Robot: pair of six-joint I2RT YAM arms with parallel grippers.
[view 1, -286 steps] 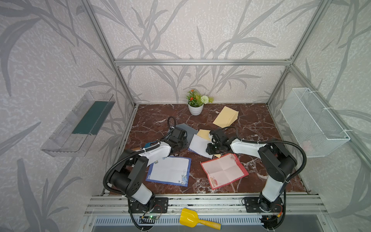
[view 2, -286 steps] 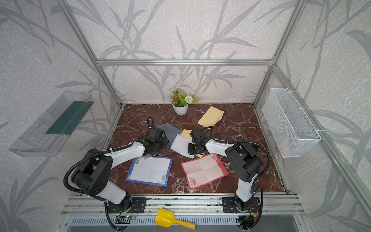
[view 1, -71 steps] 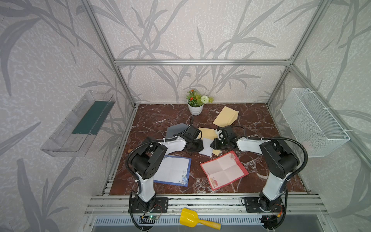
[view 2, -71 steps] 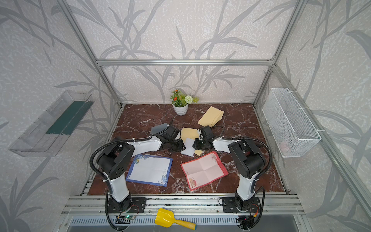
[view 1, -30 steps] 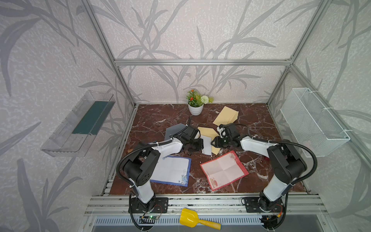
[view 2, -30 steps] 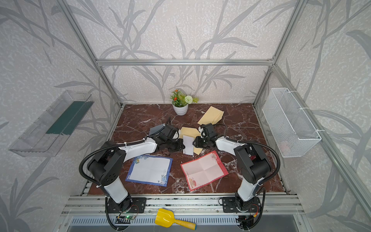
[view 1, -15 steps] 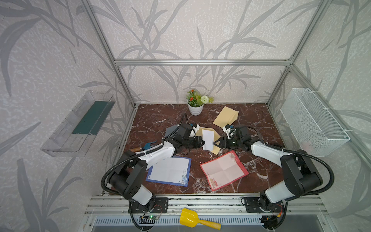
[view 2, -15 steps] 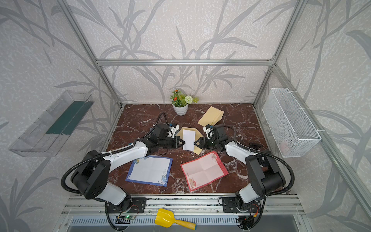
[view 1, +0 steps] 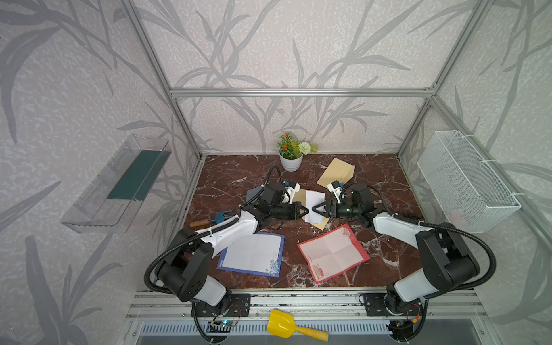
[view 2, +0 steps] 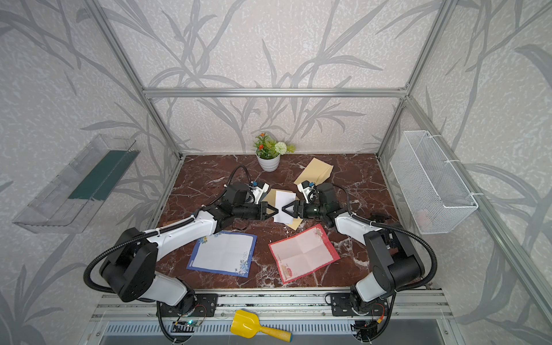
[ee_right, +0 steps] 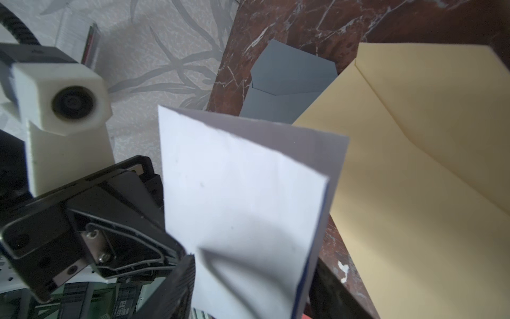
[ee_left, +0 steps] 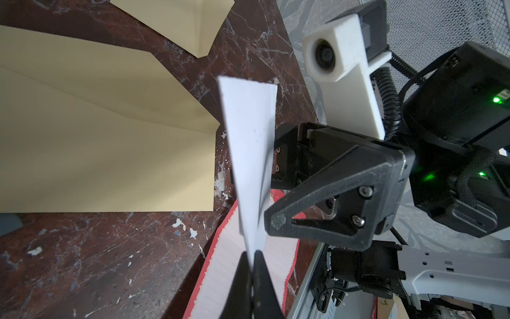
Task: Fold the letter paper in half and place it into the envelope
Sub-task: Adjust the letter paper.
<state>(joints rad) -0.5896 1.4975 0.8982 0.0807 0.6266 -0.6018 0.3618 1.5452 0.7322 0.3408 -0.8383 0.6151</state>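
Note:
The folded white letter paper [view 1: 315, 206] [view 2: 285, 206] hangs upright in the air, above the open tan envelope [view 1: 299, 195] [view 2: 271, 195] that lies flat on the marble table. My left gripper [view 1: 306, 210] [ee_left: 251, 252] is shut on one edge of the paper [ee_left: 248, 154]. Facing it from the opposite side, my right gripper [view 1: 317, 207] [ee_right: 254, 290] is open. One finger stands on each side of the paper [ee_right: 242, 193], and neither presses on it. In both wrist views the envelope [ee_left: 96, 154] [ee_right: 414, 179] lies just behind the paper.
A blue-bordered sheet [view 1: 254, 254] and a red-bordered sheet [view 1: 333, 254] lie near the front. A second tan envelope [view 1: 336, 171], a grey envelope [ee_right: 287, 91] and a plant pot [view 1: 291, 162] sit further back. A wire basket [view 1: 466, 182] hangs on the right wall.
Both arms have lifted the folded paper off the table. The right gripper has opened and let go of it, while the left gripper still holds it.

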